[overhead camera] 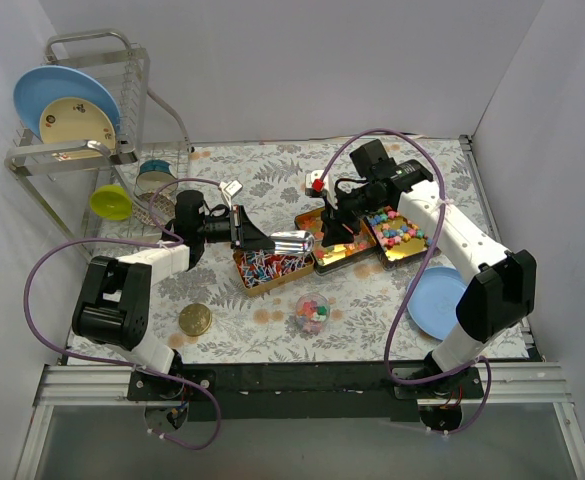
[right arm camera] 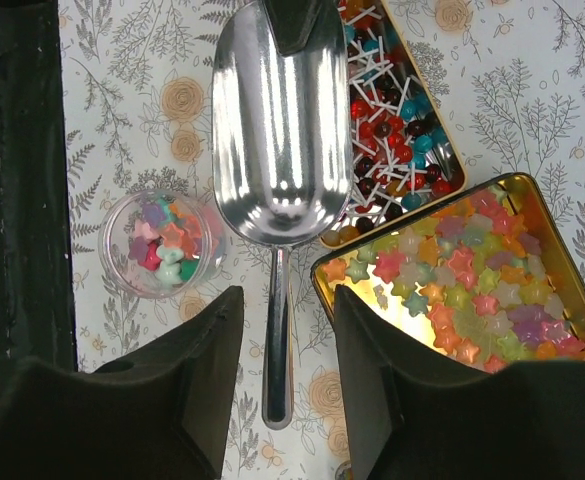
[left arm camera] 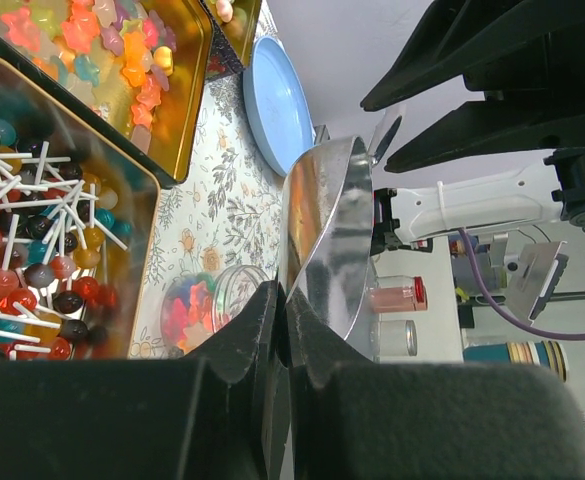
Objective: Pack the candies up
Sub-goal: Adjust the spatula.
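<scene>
Left jaws clamp the scoop [right arm camera: 277, 130] tip, hiding it; right jaws spread wide over its handle.

Three tins [overhead camera: 242, 276] [overhead camera: 334, 263] [overhead camera: 404, 256] of candies [overhead camera: 272, 265] (three kinds), one scoop [overhead camera: 294, 243], one jar [overhead camera: 312, 313], one lid [overhead camera: 195, 319].

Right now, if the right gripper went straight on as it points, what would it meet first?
The right gripper would probably meet the handle of the shiny silver metal scoop, between its open fingers; depth is unclear.

Floral table [overhead camera: 272, 170] carries tins [overhead camera: 409, 256] of candies [overhead camera: 397, 228], jar [overhead camera: 312, 313], gold lid [overhead camera: 195, 320] — blue plate [overhead camera: 434, 303].
</scene>
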{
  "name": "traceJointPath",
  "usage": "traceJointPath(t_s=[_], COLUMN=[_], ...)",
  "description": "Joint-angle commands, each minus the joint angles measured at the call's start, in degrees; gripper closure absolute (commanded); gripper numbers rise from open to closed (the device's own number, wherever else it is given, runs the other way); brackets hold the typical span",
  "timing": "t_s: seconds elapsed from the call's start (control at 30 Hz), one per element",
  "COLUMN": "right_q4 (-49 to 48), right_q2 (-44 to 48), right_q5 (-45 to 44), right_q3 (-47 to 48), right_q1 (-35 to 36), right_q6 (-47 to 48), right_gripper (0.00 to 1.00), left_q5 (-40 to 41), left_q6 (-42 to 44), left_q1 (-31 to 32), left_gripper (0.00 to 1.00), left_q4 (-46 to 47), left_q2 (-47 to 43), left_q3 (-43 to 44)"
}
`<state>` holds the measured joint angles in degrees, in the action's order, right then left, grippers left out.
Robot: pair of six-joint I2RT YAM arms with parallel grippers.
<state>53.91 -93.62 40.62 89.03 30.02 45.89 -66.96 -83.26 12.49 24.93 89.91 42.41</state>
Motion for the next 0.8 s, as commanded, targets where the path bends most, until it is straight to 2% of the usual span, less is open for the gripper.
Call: traceJointPath(t_s=[0.0, 0.4, 0.53, 0.6, 0.63, 0.7, 0.73, 0.77], right_q4=[-0.6, -3.3, -3.5, -3.4, -3.2, -1.7, -0.7, 0.7], right_q2=[-0.1, -0.8, -0.9, -0.9, -1.0, -1.3, -1.6, -1.9], right_q5=[-0.5, -2.9, -1.7, -1.2, -1.1, -1.5, -2.2, -4.2], right_q3=[-0.7, -0.7, 0.2, 1.0, 1.3, 3.0, 4.0, 5.3], right_q1=[0.2, 0.4, 0.5, 0.6, 0.7, 0.7, 0.7, 0.7], right_q6=[0.3, -1.1, -1.4, -1.5, -1.2, 0.2, 3.0, 4.6], right_gripper=[0.52, 0.63, 0.74, 0.76, 0.81, 0.89, 0.97, 0.99], left_q5=[-1.4, -1.0, -0.6, -0.2, 0.9, 4.1, 5.7, 9.4], left_q6=[-0.2, -1.2, -0.8, -0.3, 0.5, 2.0, 4.3, 6.0], left_q1=[-0.4, -0.9, -0.9, -1.1, -1.1, -1.5, -1.9, -2.3], left_gripper=[1.0, 1.0, 1.0, 1.0, 1.0, 0.79, 0.68, 0.61], left_q4=[1.6, 2.5, 2.1, 1.1, 0.4, -5.5, -8.5, -14.8], left_q2=[-2.3, -1.6, -1.6, -1.5, -1.5, -1.7, -2.0, -3.0], left_q3=[-0.2, -0.5, -0.5, -0.2, -0.1, 1.4, 2.3, 4.0])
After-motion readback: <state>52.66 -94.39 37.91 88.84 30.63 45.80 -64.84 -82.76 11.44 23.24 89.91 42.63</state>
